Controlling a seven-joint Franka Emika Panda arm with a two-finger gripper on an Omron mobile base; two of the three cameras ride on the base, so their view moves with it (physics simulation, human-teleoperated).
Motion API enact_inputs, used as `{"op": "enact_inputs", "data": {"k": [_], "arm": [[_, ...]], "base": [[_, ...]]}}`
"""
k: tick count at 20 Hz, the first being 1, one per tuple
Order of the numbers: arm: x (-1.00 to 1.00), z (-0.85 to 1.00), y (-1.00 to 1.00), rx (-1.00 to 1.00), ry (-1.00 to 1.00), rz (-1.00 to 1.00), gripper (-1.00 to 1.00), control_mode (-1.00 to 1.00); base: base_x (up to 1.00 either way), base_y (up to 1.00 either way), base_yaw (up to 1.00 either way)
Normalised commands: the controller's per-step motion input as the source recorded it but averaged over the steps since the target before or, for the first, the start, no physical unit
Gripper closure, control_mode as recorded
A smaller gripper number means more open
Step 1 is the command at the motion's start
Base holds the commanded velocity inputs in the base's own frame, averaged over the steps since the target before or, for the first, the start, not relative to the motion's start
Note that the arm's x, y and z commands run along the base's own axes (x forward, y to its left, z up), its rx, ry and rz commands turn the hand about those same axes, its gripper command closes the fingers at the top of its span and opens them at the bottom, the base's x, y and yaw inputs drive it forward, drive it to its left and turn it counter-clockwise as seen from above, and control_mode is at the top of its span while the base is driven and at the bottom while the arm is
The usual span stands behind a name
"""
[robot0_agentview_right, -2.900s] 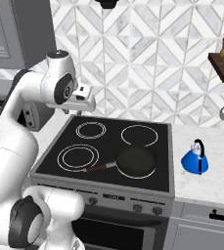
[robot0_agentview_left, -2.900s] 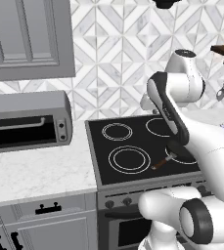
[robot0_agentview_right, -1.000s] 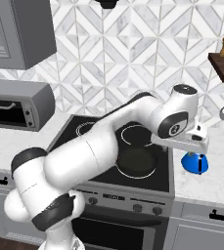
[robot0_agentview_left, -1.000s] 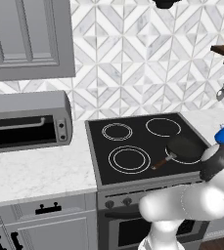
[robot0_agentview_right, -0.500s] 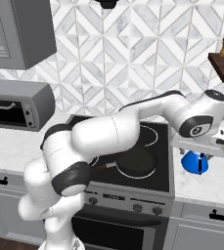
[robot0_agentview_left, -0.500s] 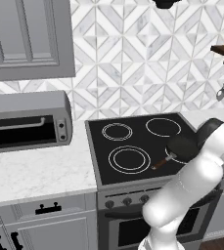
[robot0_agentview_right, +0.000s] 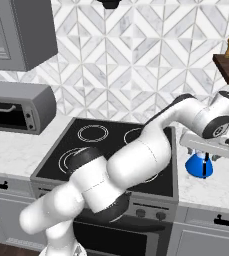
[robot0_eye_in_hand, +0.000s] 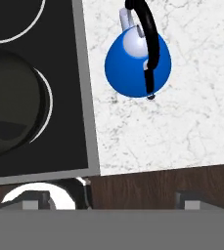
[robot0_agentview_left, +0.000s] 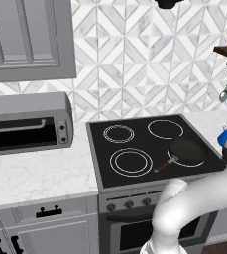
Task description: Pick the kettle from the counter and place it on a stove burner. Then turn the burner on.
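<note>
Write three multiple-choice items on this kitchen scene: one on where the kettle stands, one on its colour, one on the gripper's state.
1. Where does the kettle stand?
A. on a burner
B. on the counter beside the stove
C. in the frying pan

2. What colour is the kettle's body?
A. blue
B. red
C. white

3. What is the gripper doing?
A. shut on the kettle
B. gripping the pan handle
C. open above the kettle

Answers: 1 B, the hand view shows it on marbled stone; 2 A, bright blue with a dark handle; 3 C, nothing is held.
</note>
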Motion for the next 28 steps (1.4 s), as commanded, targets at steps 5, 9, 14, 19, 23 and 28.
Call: {"op": "enact_inputs", "data": {"k": [5, 9, 14, 19, 23, 28], "arm": [[0.28, -0.24, 0.00, -0.05, 0.00, 0.00, -1.00, -1.00], [0.20, -0.36, 0.00, -0.06, 0.00, 0.00, -1.00, -1.00], [0.34, -0.34, 0.00, -0.01, -0.02, 0.00, -1.00, -1.00], [0.39, -0.37, 0.00, -0.01, -0.04, 0.00, -1.00, -1.00], [0.33, -0.34, -0.18, -0.08, -0.08, 0.00, -1.00, -1.00], [0.31, -0.27, -0.18, -0.08, -0.08, 0.00, -1.00, -1.00]], "base": [[0.00, 0.00, 0.00], [0.00, 0.00, 0.00], [0.00, 0.00, 0.00], [0.00, 0.00, 0.00], [0.00, 0.00, 0.00], [0.00, 0.00, 0.00]]}}
